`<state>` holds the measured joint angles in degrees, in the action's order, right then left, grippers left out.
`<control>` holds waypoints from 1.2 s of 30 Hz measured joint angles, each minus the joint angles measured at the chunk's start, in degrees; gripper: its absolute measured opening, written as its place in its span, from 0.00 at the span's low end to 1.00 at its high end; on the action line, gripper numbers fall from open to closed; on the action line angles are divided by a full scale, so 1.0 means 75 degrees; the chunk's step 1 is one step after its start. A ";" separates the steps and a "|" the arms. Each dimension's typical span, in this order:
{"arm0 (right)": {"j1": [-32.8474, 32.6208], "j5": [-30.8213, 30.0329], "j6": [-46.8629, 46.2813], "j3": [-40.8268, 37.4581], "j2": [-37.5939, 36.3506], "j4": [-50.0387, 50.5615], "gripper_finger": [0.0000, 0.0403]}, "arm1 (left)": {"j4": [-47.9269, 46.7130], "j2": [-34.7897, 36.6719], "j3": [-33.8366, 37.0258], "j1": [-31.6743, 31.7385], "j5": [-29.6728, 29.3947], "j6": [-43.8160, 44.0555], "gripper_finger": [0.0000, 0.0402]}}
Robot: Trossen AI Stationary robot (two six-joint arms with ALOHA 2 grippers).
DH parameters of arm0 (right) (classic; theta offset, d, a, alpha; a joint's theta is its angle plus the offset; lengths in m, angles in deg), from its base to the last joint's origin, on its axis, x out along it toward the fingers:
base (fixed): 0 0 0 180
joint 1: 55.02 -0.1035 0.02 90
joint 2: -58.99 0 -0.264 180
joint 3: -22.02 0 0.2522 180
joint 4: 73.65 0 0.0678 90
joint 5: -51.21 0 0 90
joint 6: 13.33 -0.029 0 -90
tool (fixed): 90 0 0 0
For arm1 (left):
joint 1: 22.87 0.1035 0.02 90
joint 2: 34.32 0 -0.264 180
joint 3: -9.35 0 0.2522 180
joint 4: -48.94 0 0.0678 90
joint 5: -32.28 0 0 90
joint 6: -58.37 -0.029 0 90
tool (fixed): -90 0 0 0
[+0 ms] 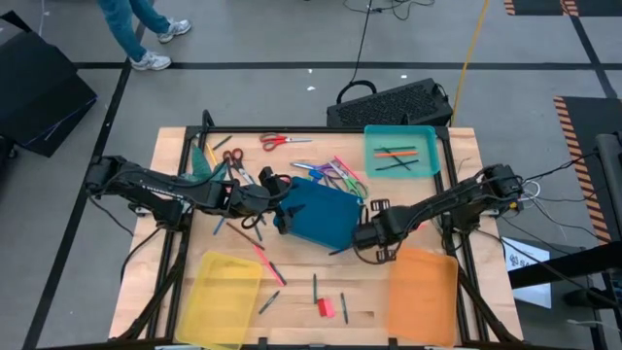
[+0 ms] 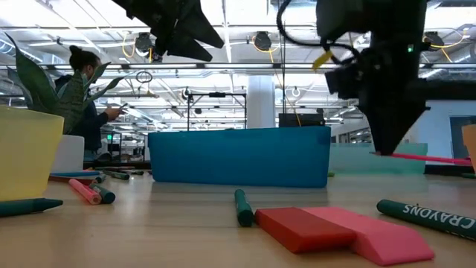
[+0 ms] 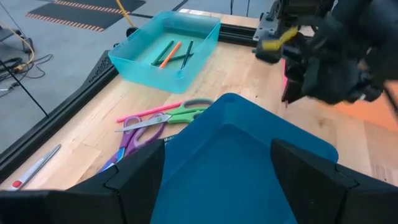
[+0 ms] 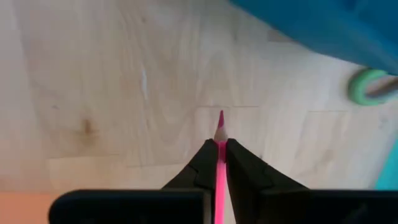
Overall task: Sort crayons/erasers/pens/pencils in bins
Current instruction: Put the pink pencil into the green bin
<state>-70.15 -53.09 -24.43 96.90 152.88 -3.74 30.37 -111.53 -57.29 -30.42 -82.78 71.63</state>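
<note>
Sorting barely begun

Right gripper (image 4: 221, 155) pinches a pink pencil (image 4: 220, 140); left gripper (image 3: 217, 168) gapes over the blue bin (image 1: 321, 216). Erasers (image 1: 326, 307) wait at six o'clock; scissors (image 1: 282, 142) at twelve.

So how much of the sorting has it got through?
Not much yet. The teal bin already holds a few pens or pencils. The right tool is shut on a pink pencil over the table, while the left tool is at the dark blue bin. The yellow bin and orange bin look empty; the scissors, crayons and two erasers remain loose.
</note>
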 joint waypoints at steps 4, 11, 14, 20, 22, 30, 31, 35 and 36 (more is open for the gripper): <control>0.0422 -0.0711 0.0301 0.0006 -0.0737 0.0442 0.04 | -0.0019 0.0000 0.0000 0.0000 0.0003 0.0000 0.74; 0.2549 -0.1691 0.1760 0.0426 -0.1880 0.0386 0.04 | 0.0026 0.0000 -0.0003 0.0058 0.0012 -0.0070 0.74; 0.3833 -0.1746 0.2780 0.0829 -0.1945 0.0007 0.04 | 0.0033 0.0000 -0.0003 0.0153 0.0032 -0.0070 0.74; 0.6122 -0.0996 0.4517 0.0798 -0.1854 -0.1250 0.04 | -0.0007 0.0000 -0.0003 0.0254 0.0032 -0.0072 0.74; 0.6649 -0.0510 0.4773 0.0670 -0.1753 -0.1590 0.04 | -0.0061 0.0000 -0.0003 0.0254 0.0032 -0.0084 0.74; 0.7561 0.0113 0.5423 0.0213 -0.0745 -0.2754 0.04 | -0.0197 0.0000 -0.0003 0.0362 -0.0035 -0.0395 0.74; 0.7609 0.0235 0.5450 0.0213 -0.0644 -0.2825 0.04 | -0.0209 0.0000 -0.0003 0.0388 -0.0035 -0.0443 0.74; 0.7722 0.0348 0.5671 0.0213 -0.0430 -0.3137 0.04 | -0.0262 -0.0002 -0.0003 0.0549 -0.0035 -0.0583 0.74; 0.7725 0.0351 0.5735 0.0213 -0.0409 -0.3192 0.04 | -0.0260 -0.0003 -0.0003 0.0589 -0.0035 -0.0598 0.74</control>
<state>-12.21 -50.45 18.59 98.50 149.81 -27.69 28.42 -111.55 -57.32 -26.01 -83.04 67.15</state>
